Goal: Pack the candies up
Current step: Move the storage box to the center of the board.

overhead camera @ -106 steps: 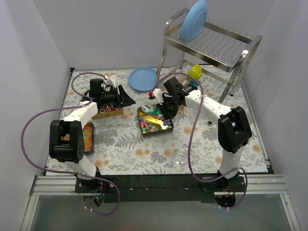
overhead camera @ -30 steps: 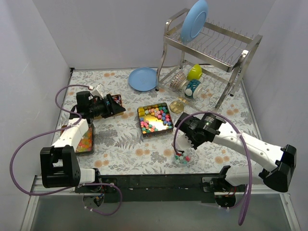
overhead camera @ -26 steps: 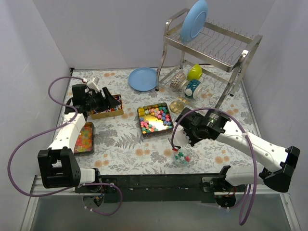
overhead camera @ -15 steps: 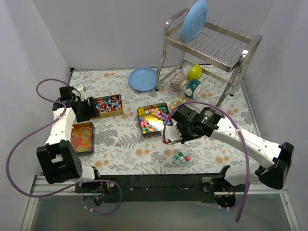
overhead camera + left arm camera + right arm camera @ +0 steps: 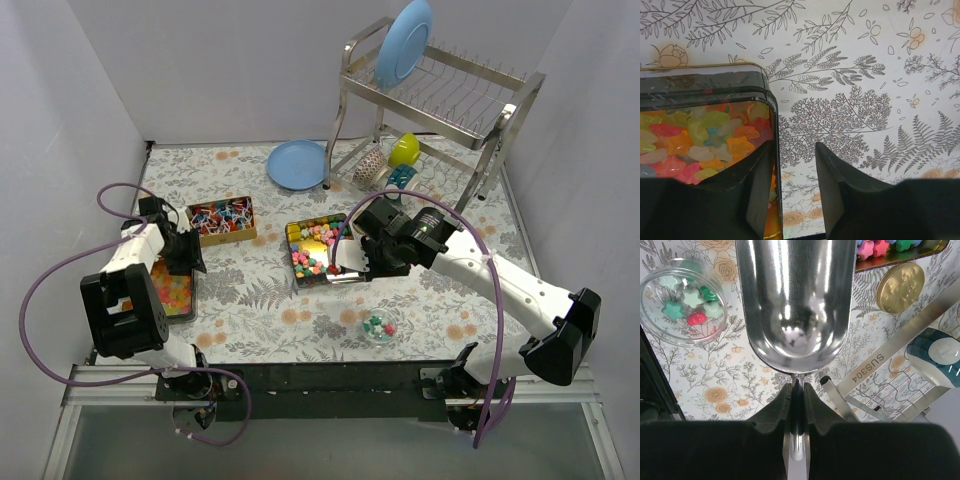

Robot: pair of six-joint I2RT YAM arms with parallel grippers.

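Small star-shaped candies (image 5: pixel 318 252) in mixed colours fill a square tin (image 5: pixel 292 258) at mid-table. A few more candies (image 5: pixel 686 304) lie in a clear cup (image 5: pixel 380 327) near the front. My right gripper (image 5: pixel 797 390) is shut on the handle of a metal scoop (image 5: pixel 795 300), whose bowl is empty. The scoop (image 5: pixel 345 268) hangs by the tin's near right corner. My left gripper (image 5: pixel 794 146) is open and straddles the right wall of a tin of gummy candies (image 5: pixel 695 142), one finger over the candy and one outside it.
A third tin (image 5: pixel 222 215) of wrapped sweets sits at back left. A gold lid (image 5: pixel 900 287) lies by the dish rack's leg (image 5: pixel 875 367). The rack (image 5: pixel 440 95) holds a blue plate, with mugs (image 5: pixel 402 152) under it. A blue plate (image 5: pixel 297 163) lies behind.
My right arm swung the scoop from above the cup back to the central tin. My left gripper came nearer, from beside the back tin onto the gummy tin's edge, and its jaws narrowed.
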